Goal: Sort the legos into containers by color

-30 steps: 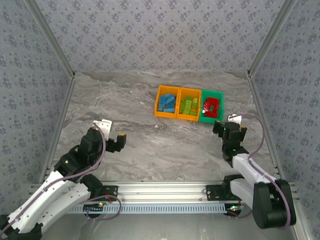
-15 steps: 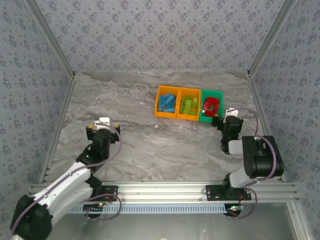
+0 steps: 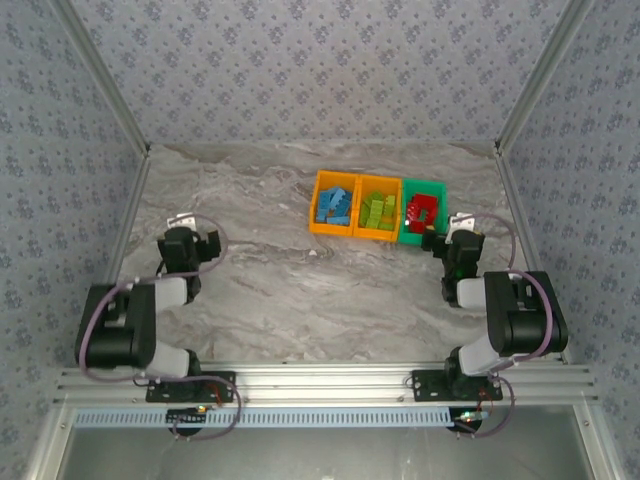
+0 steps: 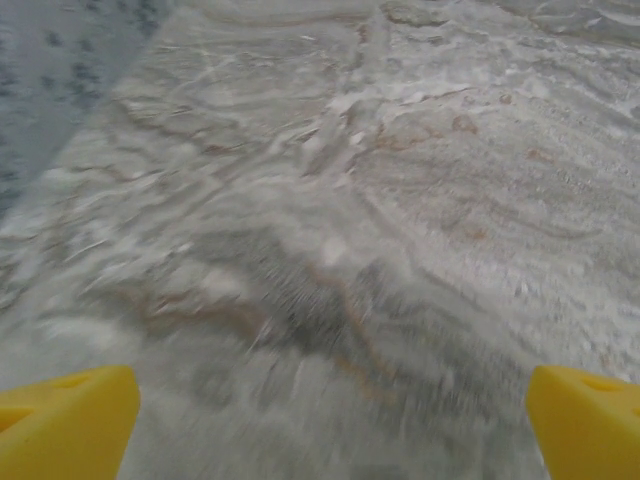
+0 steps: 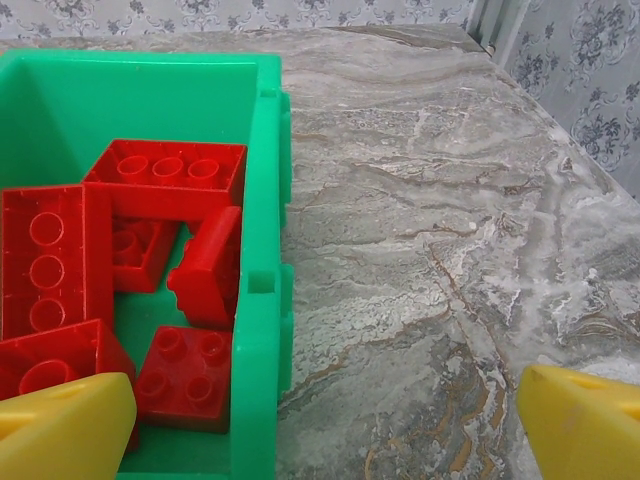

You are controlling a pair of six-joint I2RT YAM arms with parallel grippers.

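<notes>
Left tool [image 3: 189, 245], right tool [image 3: 452, 241] both spread, empty; grey marbled table [image 3: 300, 300]; floral-patterned walls [image 3: 300, 70].

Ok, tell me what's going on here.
Sorting looks finished: blue legos sit in the left orange bin, lime green legos in the middle orange bin, red legos in the green bin. Both arms have open, empty jaws; the right arm is beside the green bin, the left arm over bare table.
</notes>
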